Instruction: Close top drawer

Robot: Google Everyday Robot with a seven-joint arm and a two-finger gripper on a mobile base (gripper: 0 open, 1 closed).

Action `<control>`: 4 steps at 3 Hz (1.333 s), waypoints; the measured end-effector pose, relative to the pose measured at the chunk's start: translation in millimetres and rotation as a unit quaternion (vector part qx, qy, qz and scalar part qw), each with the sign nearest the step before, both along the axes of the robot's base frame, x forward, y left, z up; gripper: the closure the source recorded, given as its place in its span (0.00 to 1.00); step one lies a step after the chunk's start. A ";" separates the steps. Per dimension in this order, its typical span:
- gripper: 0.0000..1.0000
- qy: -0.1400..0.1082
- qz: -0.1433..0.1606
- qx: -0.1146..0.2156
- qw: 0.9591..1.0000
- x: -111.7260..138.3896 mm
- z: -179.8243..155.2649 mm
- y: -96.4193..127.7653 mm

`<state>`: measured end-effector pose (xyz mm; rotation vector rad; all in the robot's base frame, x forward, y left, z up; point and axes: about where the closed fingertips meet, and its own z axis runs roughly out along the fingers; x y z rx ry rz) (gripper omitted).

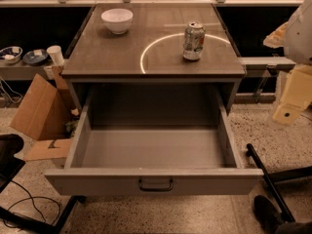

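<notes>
The top drawer (153, 181) is a wide grey metal drawer pulled far out of the cabinet towards the camera. Its inside (153, 147) is bare. A small dark loop handle (155, 185) sits at the centre of its front panel. My gripper (291, 106) shows as a cream-coloured piece under a white arm shell (301, 28) at the right edge. It hangs to the right of the drawer's right side, level with the cabinet opening, and touches nothing.
On the cabinet top (107, 57) stand a white bowl (117, 19) and a drink can (193, 41). An open cardboard box (41, 108) lies left of the drawer. Cables (24, 204) and a black bar (267, 179) lie on the floor.
</notes>
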<state>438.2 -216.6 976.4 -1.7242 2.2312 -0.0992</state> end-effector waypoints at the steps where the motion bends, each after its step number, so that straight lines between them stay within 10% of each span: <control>1: 0.00 0.000 0.000 0.000 1.000 0.0 0.0 0.0; 4: 0.12 0.000 -0.007 -0.007 1.000 -15.4 -41.8 33.5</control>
